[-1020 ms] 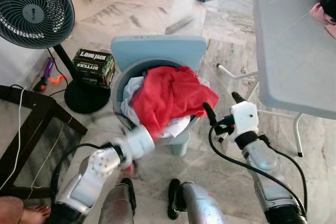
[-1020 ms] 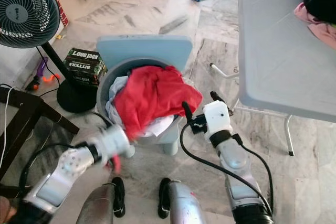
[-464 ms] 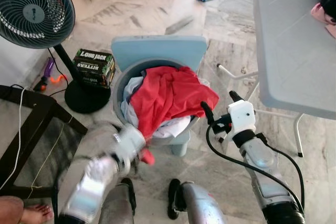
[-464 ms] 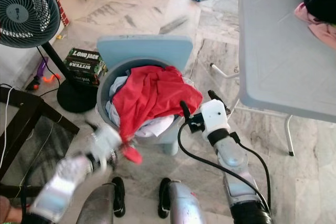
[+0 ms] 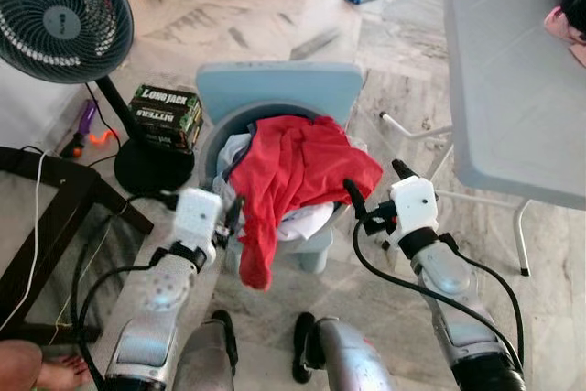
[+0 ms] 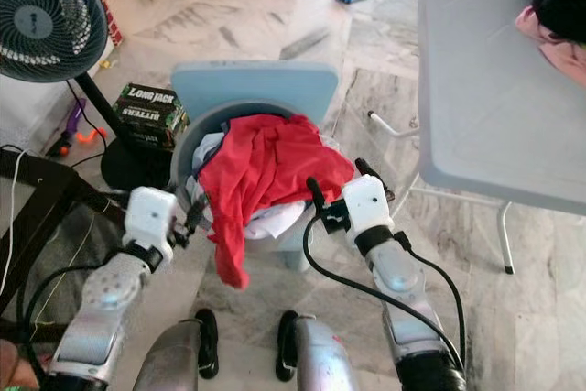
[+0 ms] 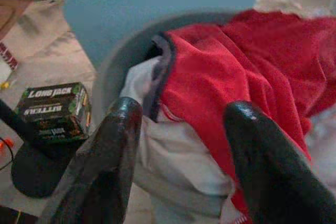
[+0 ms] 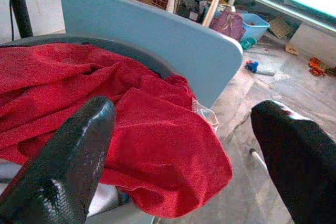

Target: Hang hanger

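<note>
A black pedestal fan (image 5: 59, 20) stands at the far left on the marble floor (image 5: 275, 16). The left hand (image 5: 231, 219), fingers spread, hovers beside the grey round laundry basket (image 5: 212, 148), touching nothing. A red cloth garment (image 5: 293, 171) spills over the basket's near rim. The right hand (image 5: 377, 191), also spread, waits just beside the basket. A grey folding table (image 5: 513, 89) stands rightmost. No hanger can be made out.

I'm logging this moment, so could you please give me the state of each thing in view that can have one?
Left gripper: open, beside the basket, holding nothing.
Right gripper: open, holding nothing.
Laundry basket: heaped full.
Red garment: draped over the rim, one end hanging down outside.
Fan: upright.
Folding table: standing, clothes at its far corner.
</note>
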### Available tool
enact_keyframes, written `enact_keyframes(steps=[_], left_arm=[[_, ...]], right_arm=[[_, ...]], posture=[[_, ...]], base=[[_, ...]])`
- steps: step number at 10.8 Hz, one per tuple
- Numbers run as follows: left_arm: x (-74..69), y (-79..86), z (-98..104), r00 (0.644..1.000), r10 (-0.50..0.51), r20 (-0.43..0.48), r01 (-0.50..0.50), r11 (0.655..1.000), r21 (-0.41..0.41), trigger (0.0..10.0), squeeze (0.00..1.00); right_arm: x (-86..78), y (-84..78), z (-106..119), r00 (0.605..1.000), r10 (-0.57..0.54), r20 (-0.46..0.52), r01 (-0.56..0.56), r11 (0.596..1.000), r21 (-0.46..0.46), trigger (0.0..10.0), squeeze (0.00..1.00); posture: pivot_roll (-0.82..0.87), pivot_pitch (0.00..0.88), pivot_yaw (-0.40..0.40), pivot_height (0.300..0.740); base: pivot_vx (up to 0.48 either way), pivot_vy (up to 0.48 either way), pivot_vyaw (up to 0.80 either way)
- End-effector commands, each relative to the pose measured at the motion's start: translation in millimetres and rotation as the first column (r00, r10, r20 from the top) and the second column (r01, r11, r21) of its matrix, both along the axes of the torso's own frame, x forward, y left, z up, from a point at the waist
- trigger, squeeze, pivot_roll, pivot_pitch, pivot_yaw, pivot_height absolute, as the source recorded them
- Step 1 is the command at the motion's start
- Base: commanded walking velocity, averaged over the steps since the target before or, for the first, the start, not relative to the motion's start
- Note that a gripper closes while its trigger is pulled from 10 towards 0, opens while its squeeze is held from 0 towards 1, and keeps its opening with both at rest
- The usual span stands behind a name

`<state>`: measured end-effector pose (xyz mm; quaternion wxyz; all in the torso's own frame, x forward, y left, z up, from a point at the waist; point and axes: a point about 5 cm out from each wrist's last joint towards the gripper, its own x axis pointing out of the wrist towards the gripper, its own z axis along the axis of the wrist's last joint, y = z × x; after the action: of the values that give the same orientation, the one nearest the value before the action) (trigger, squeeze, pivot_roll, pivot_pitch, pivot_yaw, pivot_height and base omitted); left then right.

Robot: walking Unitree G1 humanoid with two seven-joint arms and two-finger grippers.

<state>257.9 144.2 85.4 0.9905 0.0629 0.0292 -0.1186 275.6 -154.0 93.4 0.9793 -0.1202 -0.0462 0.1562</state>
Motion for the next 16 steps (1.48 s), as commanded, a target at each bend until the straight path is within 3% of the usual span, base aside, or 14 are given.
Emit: enact_keyframes(steps=[1,3,4,8,9,12,14,15,16], left_arm=[[-2.8,7.5,1,0.995,0.102,0.002,-0.102,0.991,-0.082,10.0,1.00],[2.5,21.0,-11,0.968,0.220,-0.124,-0.241,0.950,-0.197,10.0,1.00],[8.9,19.4,-16,0.963,0.204,-0.177,-0.246,0.934,-0.260,10.0,1.00],[41.7,3.3,-9,0.964,0.152,-0.218,-0.237,0.864,-0.444,10.0,1.00],[52.6,-9.5,-7,0.968,0.095,-0.232,-0.203,0.841,-0.501,10.0,0.00],[56.9,-23.6,-9,0.959,0.055,-0.279,-0.224,0.754,-0.618,10.0,0.00],[62.6,-25.7,-6,0.948,0.063,-0.313,-0.272,0.671,-0.690,10.0,0.00],[62.4,-26.8,-7,0.943,0.063,-0.327,-0.287,0.652,-0.702,10.0,0.00],[62.0,-25.3,-10,0.941,0.063,-0.332,-0.289,0.659,-0.694,10.0,0.00]], right_arm=[[-2.2,-2.8,-6,1.000,-0.006,-0.022,0.006,1.000,-0.006,10.0,0.00],[-2.7,-4.7,-4,1.000,-0.009,-0.016,0.009,1.000,-0.008,10.0,0.00],[-7.4,-8.5,-4,1.000,-0.002,-0.020,0.002,1.000,-0.018,10.0,0.00],[-34.5,-21.2,7,0.996,0.076,-0.038,-0.076,0.997,-0.018,10.0,0.00],[-41.7,-24.0,11,0.993,0.100,-0.059,-0.102,0.994,-0.036,10.0,0.00],[-37.0,-26.2,20,0.993,0.108,-0.050,-0.110,0.993,-0.045,10.0,0.00],[-38.5,-22.0,18,0.989,0.134,-0.065,-0.138,0.989,-0.055,10.0,0.00],[-37.0,-20.1,18,0.988,0.143,-0.064,-0.147,0.987,-0.061,10.0,0.00],[-34.6,-20.1,19,0.989,0.137,-0.059,-0.141,0.988,-0.059,10.0,0.00]], posture=[[0.02,0.232,-0.062,0.740],[0.02,0.242,-0.069,0.740],[0.00,0.256,-0.085,0.740],[-0.11,0.291,-0.129,0.740],[-0.14,0.288,-0.137,0.740],[-0.15,0.287,-0.143,0.740],[-0.14,0.281,-0.148,0.740],[-0.14,0.279,-0.145,0.740],[-0.14,0.277,-0.139,0.740]], base=[[0.000,0.000,0.00],[0.000,0.000,0.00],[0.000,0.000,0.00],[0.000,0.000,0.00],[0.000,0.000,0.00],[0.000,0.000,0.00],[0.000,0.000,0.00],[0.000,0.000,0.00],[0.000,0.000,0.00]])
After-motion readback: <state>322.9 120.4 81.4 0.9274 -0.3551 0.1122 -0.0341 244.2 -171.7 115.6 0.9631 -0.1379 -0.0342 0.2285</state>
